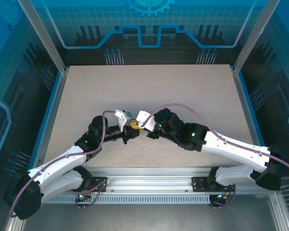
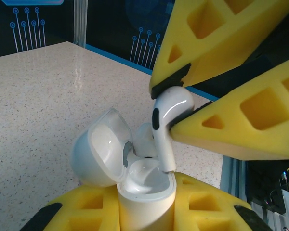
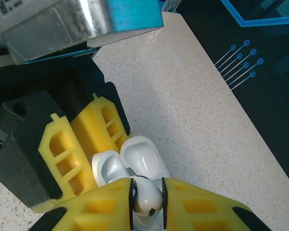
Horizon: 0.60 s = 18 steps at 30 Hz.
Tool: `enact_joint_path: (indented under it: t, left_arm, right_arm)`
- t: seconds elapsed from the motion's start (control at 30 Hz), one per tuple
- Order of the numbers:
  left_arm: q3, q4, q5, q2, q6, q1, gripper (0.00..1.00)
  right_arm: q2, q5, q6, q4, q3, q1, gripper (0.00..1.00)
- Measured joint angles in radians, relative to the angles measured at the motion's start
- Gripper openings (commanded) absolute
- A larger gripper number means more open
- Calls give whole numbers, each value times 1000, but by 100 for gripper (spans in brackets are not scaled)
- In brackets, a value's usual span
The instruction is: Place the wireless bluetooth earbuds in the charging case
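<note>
Pinching a white earbud (image 2: 169,113), the right claw (image 3: 146,198) holds it nearly upright, stem pointing down at the mouth of the open case (image 2: 145,195), which the left claw (image 2: 147,216) grips, lid (image 2: 98,154) hinged back.

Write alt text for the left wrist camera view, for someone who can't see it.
The right gripper pinches a white earbud in yellow jaws, stem down, tip at the mouth of an open white charging case. The left gripper holds the case upright, lid swung left; a speckled table lies behind.
</note>
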Motion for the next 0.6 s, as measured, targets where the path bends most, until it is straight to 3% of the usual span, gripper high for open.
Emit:
enact_joint_path:
  t: [0.6]
  left_arm:
    - [0,-2,0,-17,1,-2,0]
  right_arm:
    - [34,2,4,2,21,1,23]
